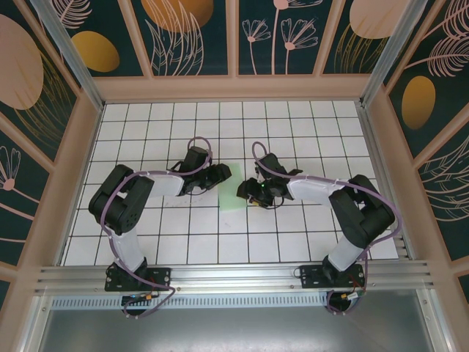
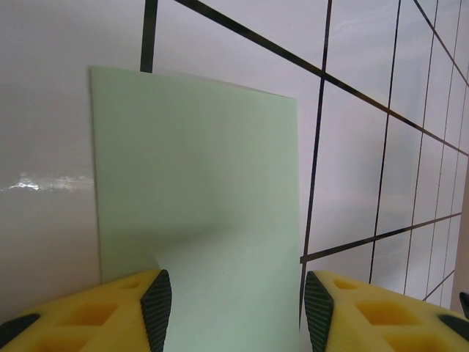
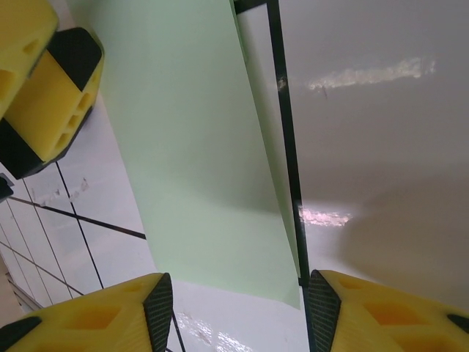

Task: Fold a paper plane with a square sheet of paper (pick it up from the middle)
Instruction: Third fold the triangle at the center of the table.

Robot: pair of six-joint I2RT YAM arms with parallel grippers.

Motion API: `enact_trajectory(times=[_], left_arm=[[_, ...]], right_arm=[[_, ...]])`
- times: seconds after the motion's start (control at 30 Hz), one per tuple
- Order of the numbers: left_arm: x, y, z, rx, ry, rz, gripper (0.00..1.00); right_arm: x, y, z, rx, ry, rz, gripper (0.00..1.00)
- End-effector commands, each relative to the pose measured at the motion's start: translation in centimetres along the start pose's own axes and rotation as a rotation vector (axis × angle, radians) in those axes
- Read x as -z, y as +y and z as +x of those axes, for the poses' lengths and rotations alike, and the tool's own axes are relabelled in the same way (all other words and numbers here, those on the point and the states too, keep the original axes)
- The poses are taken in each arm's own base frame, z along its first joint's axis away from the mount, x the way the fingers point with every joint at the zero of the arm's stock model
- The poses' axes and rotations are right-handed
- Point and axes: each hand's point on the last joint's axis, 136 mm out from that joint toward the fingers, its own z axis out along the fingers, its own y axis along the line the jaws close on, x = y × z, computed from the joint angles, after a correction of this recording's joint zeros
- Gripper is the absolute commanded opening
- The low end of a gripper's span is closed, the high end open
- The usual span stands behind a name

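Both arms low over the paper at mid-table

The square sheet of paper (image 1: 234,196) lies flat between the left gripper (image 2: 236,290) and the right gripper (image 3: 238,293). Both have their jaws parted and hold nothing. A clean fold likely needs one side pinned while the other lifts an edge squarely.

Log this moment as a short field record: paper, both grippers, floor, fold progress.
paper: pale mint-green thin paper sheet, lying between both grippers
left gripper: open, jaws apart low over the sheet
right gripper: open, low over the sheet's opposite side
surface: white gridded tile floor
fold progress: not yet a dart shape
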Motion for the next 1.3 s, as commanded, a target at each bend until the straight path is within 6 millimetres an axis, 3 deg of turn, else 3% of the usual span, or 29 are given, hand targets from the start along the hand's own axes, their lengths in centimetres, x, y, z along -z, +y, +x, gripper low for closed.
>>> enact_trajectory(times=[0.0,0.47,1.0,1.27], left_arm=[[-0.6,3.1,0.8,0.017,0.019,-0.109,0.55],[-0.6,3.2,0.9,0.02,0.023,-0.112,0.55],[-0.6,3.3,1.0,0.018,0.028,-0.112,0.55],[-0.6,3.3,1.0,0.016,0.027,-0.115,0.55]], right_arm=[[-0.5,-0.8,1.5,-0.024,0.052,0.03,0.53],[-1.4,-1.1,2.6,-0.016,0.089,0.052,0.51],[-0.8,0.9,1.6,-0.016,0.033,-0.054,0.43],[-1.1,-1.4,2.2,-0.074,0.049,0.033,0.42]])
